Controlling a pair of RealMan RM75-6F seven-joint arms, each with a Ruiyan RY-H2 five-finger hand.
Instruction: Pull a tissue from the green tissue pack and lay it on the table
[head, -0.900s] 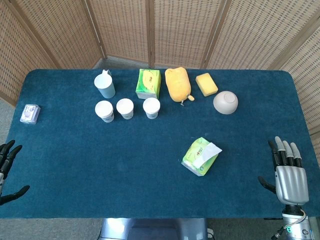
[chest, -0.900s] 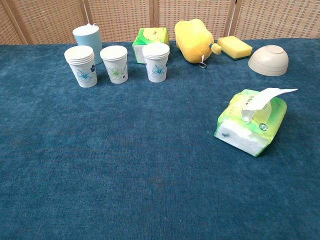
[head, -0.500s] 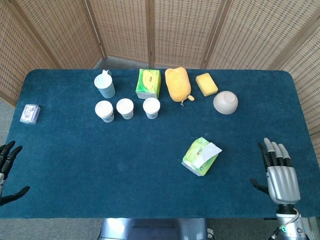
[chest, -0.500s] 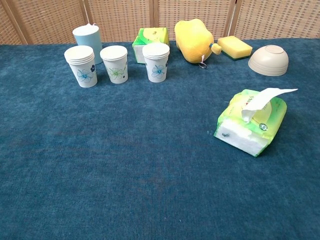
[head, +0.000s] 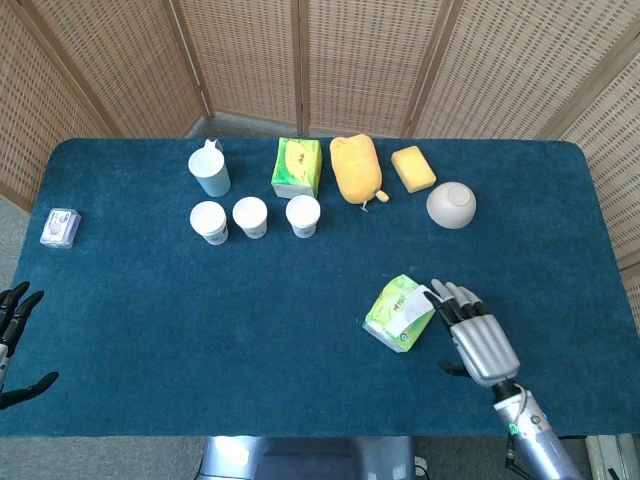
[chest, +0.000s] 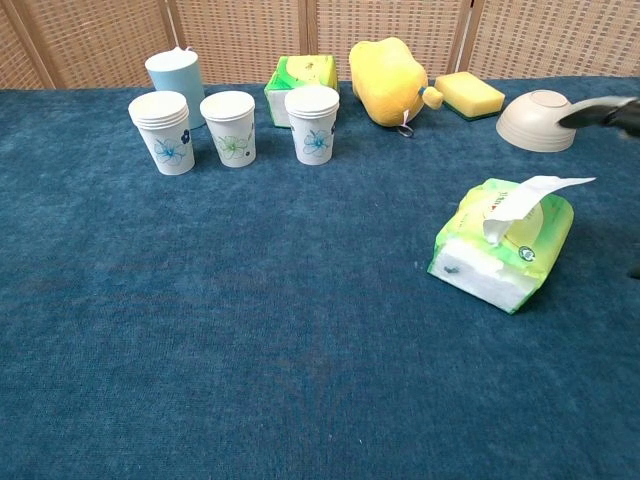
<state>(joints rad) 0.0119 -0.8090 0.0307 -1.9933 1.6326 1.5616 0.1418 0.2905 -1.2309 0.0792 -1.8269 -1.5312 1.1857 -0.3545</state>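
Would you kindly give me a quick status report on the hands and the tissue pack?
Right hand open beside green tissue pack, not gripping. Tissue sticking up, not yet pulled. Left hand open, idle at table edge. Nothing blocking.

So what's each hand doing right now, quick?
Left hand: open, holding nothing, at the table edge.
Right hand: open, fingers spread, beside the green tissue pack, holding nothing.
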